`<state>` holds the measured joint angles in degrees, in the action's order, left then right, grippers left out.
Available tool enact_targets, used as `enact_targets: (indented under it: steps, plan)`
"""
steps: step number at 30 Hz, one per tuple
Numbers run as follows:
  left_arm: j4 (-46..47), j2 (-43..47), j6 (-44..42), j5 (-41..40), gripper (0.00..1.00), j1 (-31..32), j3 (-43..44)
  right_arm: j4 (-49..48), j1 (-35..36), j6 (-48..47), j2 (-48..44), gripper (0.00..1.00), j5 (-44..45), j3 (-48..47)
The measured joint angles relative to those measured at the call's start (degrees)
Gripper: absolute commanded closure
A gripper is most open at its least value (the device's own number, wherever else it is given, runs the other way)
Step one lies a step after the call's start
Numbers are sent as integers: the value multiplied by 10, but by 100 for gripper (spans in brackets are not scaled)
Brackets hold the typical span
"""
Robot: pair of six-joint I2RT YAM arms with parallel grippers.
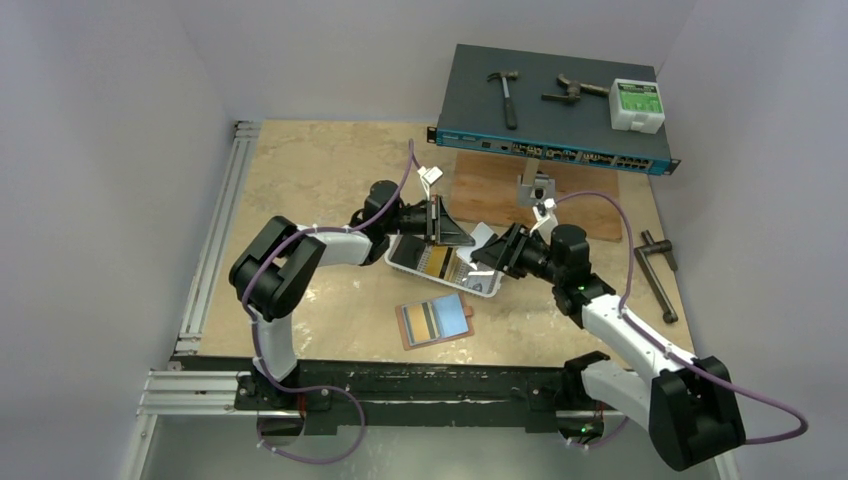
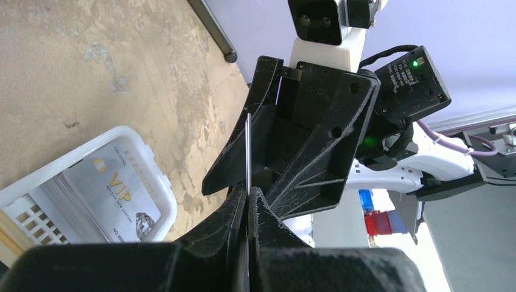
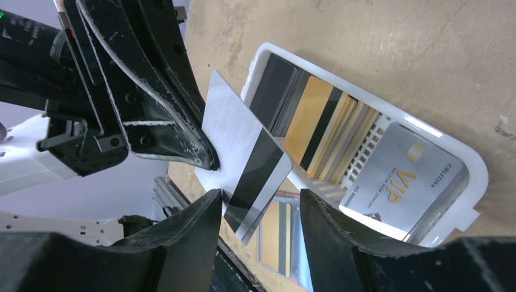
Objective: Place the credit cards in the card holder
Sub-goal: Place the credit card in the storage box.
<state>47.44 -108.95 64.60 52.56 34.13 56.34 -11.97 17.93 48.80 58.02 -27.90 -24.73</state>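
My left gripper [image 2: 249, 191] is shut on a silver credit card [image 3: 234, 143] with a black stripe, holding it upright above the tray; in the left wrist view this card [image 2: 247, 152] shows edge-on. My right gripper [image 3: 260, 205] is open, its fingers on either side of the card's lower corner. More credit cards [image 3: 316, 131], black and gold, stand in the white tray [image 1: 490, 288], and a silver VIP card [image 3: 395, 182] lies flat there. The reddish-brown card holder [image 1: 435, 322] lies open on the table nearer the arms, with cards in its slots.
A dark network switch [image 1: 550, 105] at the back carries a hammer [image 1: 507, 95], another tool and a white box [image 1: 637, 105]. A wooden block [image 1: 500, 190] sits under it. A metal tool [image 1: 657, 272] lies at the right. An aluminium rail [image 1: 215, 235] lines the left edge.
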Motion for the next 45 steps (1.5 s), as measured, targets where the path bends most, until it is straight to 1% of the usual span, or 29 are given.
enact_targets:
  steps: [5, 8, 12, 19, 26, 28, 30, 33, 35, 39, 45]
  plan:
    - [19, -2, 13, 2, 97, 0, 0, -37, 0, 19, 1, 66, 9, 0]
    - [24, -4, 15, 4, 97, 0, 0, -50, 0, 30, -6, 78, 14, 0]
    - [29, -5, 18, 10, 96, 0, 0, -56, -3, 40, -27, 86, 15, 14]
    - [29, -6, 17, 20, 96, 1, 0, -59, -7, 50, -50, 87, -7, 29]
    - [29, -6, 16, 35, 95, 1, 0, -39, -10, 43, -68, 87, -41, 29]
    - [29, -6, 16, 37, 92, 1, 0, -31, -10, 40, -70, 88, -52, 29]
    - [28, -6, 16, 37, 86, 1, 0, -24, -11, 39, -72, 91, -63, 29]
    - [26, -6, 9, 35, 82, 1, 0, -22, -11, 37, -75, 95, -74, 29]
    - [26, -7, 7, 33, 80, 1, 0, -22, -10, 37, -75, 96, -79, 28]
    - [23, -7, -2, 31, 81, 1, 0, -20, -10, 37, -75, 97, -83, 24]
    - [23, -7, -7, 30, 87, 1, 0, 3, -11, 25, -74, 99, -82, 16]
